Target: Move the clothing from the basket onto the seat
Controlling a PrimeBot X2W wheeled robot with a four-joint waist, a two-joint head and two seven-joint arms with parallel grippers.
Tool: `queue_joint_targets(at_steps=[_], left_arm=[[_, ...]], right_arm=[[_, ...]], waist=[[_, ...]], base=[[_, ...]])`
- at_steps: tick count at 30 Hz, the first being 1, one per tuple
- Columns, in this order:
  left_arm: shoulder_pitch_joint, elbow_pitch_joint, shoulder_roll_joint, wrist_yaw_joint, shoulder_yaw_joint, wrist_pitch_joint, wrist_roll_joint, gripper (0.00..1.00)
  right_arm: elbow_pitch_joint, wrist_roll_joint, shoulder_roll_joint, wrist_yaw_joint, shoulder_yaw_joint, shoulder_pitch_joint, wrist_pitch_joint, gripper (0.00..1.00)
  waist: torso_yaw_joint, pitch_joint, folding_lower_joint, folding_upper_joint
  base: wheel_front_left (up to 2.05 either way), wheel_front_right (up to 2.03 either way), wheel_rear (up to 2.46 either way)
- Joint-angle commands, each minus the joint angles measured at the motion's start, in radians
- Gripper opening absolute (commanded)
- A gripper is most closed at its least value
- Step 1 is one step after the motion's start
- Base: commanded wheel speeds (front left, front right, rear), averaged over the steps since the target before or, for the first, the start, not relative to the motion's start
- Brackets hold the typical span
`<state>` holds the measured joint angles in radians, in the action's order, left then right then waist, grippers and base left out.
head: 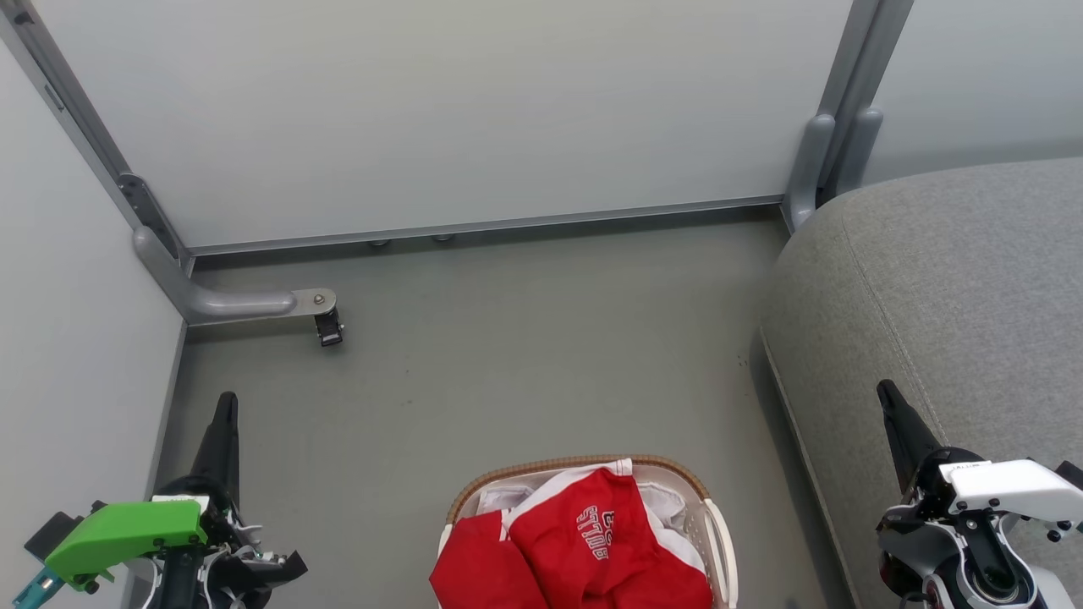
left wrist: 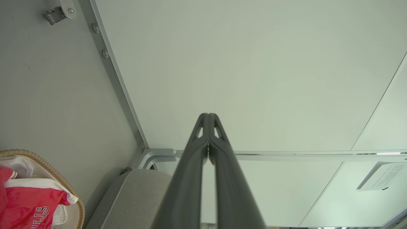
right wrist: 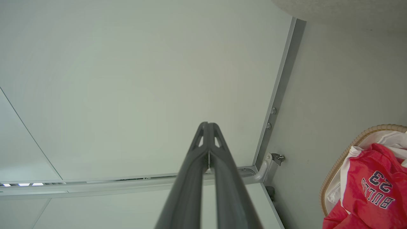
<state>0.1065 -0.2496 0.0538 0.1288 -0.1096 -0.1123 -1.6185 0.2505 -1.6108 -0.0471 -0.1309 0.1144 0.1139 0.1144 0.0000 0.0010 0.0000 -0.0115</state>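
Nothing is moved yet: the soft red sports clothing (head: pixel 584 541) with white trim lies heaped in the small oval cream plastic basket (head: pixel 584 462) — no garment on the large grey fabric seat (head: pixel 956 279) just beside it, as far as it shows. My left claw (head: pixel 225 414) and right claw (head: pixel 893 406) are both clenched, empty.

Pale grey-green partition panels (head: pixel 440 110) in grey metal frames (head: pixel 482 227) enclose a dull grey floor (head: pixel 525 355), where a curved support foot (head: pixel 245 302) ends in what may be a small caster (head: pixel 328 327).

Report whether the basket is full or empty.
Full: red clothing is heaped inside the basket, hiding most of its interior.
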Motion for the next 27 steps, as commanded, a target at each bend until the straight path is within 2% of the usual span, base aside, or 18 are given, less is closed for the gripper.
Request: queue_joint_targets(at_steps=[1,17,18,27], left_arm=[[0.014,0.001,0.001,0.005,-0.004,-0.001,0.005,0.00],[0.014,0.001,0.000,0.005,-0.005,-0.001,0.006,0.00],[-0.001,-0.003,-0.001,0.000,0.000,0.000,0.000,1.00],[-0.031,-0.016,-0.007,-0.001,0.034,0.032,0.015,1.00]], right_arm=[[-0.002,-0.003,-0.006,0.000,0.002,-0.001,0.004,0.00],[-0.002,-0.003,-0.006,0.000,0.002,-0.001,0.004,0.00],[0.003,0.001,0.001,0.000,-0.001,-0.001,-0.001,1.00],[0.019,0.019,0.008,0.000,-0.025,-0.022,-0.033,1.00]], waist=[[0.000,0.000,0.0000,0.0115],[0.000,0.000,0.0000,0.0115],[0.000,0.000,0.0000,0.0001],[0.000,0.001,0.0000,0.0006]], base=[[0.00,0.00,0.00],[0.00,0.00,0.00],[0.00,0.00,0.00],[0.00,0.00,0.00]])
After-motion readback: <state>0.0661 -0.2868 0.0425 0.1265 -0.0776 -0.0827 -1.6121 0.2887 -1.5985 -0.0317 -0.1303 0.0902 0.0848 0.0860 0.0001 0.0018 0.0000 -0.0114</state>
